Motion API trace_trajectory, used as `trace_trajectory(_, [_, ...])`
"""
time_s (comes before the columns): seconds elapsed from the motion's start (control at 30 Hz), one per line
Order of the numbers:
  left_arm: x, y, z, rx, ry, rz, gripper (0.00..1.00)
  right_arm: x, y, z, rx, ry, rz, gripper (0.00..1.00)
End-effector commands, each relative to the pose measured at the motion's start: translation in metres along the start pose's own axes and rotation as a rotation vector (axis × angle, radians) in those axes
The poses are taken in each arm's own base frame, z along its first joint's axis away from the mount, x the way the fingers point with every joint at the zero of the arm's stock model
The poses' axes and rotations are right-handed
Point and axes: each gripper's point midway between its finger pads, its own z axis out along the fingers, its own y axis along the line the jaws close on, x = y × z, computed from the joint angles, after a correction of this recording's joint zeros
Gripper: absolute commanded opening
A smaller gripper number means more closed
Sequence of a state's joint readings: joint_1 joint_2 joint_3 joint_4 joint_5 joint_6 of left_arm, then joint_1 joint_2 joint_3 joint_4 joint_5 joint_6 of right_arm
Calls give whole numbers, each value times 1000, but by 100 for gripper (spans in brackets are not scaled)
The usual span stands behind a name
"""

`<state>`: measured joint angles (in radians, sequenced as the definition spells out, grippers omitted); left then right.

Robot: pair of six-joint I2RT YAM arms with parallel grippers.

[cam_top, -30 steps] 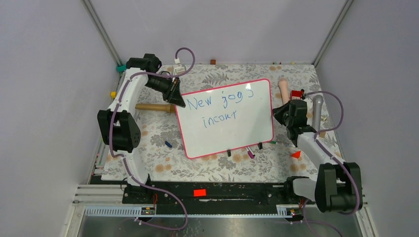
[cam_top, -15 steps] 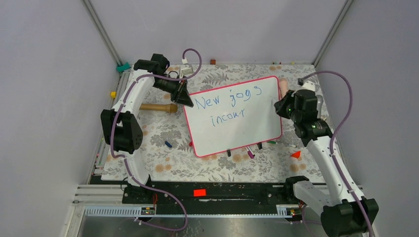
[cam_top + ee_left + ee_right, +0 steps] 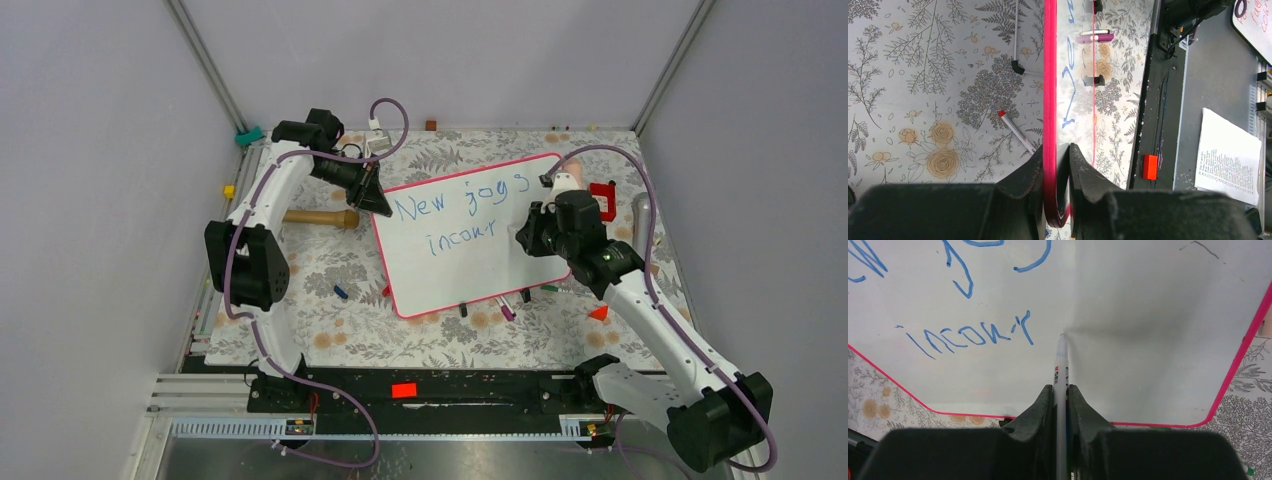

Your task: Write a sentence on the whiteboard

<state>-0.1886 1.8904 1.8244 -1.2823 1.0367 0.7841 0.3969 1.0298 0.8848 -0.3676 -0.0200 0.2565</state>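
Your whiteboard [image 3: 475, 270] lies long axis left to right, climbing slightly rightward; your left gripper [image 3: 1055, 156] clamps its upper-left corner, while your right gripper [image 3: 1060, 391] arches over it, pinching a marker [image 3: 1061, 360].

Rear of marker [image 3: 1060, 365] inside right claw [image 3: 1061, 388]

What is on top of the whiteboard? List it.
The whiteboard carries the sentence in blue, and the right gripper holds a marker with its tip at the surface. In the top view that gripper covers the board's right part.
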Motion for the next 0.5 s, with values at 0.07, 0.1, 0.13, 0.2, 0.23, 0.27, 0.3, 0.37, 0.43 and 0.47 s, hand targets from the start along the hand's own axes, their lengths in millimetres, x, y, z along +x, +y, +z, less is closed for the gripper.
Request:
trace_trajectory(0.07, [3, 42, 5, -117, 75, 206, 0, -13, 16, -1, -55, -51, -66, 0])
trace_trajectory(0.1, [4, 42, 5, -116, 75, 195, 0, -13, 16, -2, -56, -56, -69, 0])
trace_trajectory(0.13, [3, 42, 6, -115, 73, 190, 0, -14, 16, -2, -51, -61, -71, 0])
trace_trajectory(0.2, [2, 42, 7, -108, 66, 177, 0, -15, 15, -2, -44, -67, -77, 0])
trace_trajectory(0.23, [1, 42, 7, -107, 64, 173, 0, -16, 14, -2, -34, -71, -79, 0])
trace_trajectory(0.27, [1, 43, 8, -106, 62, 167, 0, -17, 11, -2, -15, -79, -80, 0])
trace_trajectory(0.3, [0, 43, 7, -107, 61, 163, 0, -18, 10, -1, -5, -81, -81, 0])
trace_trajectory(0.37, [0, 43, 7, -110, 62, 162, 0, -21, 9, 0, 5, -85, -83, 0])
trace_trajectory(0.43, [-1, 43, 7, -111, 61, 161, 0, -22, 9, 1, 10, -84, -86, 0])
trace_trajectory(0.47, [0, 43, 7, -112, 62, 161, 0, -23, 9, 2, 15, -86, -86, 0])
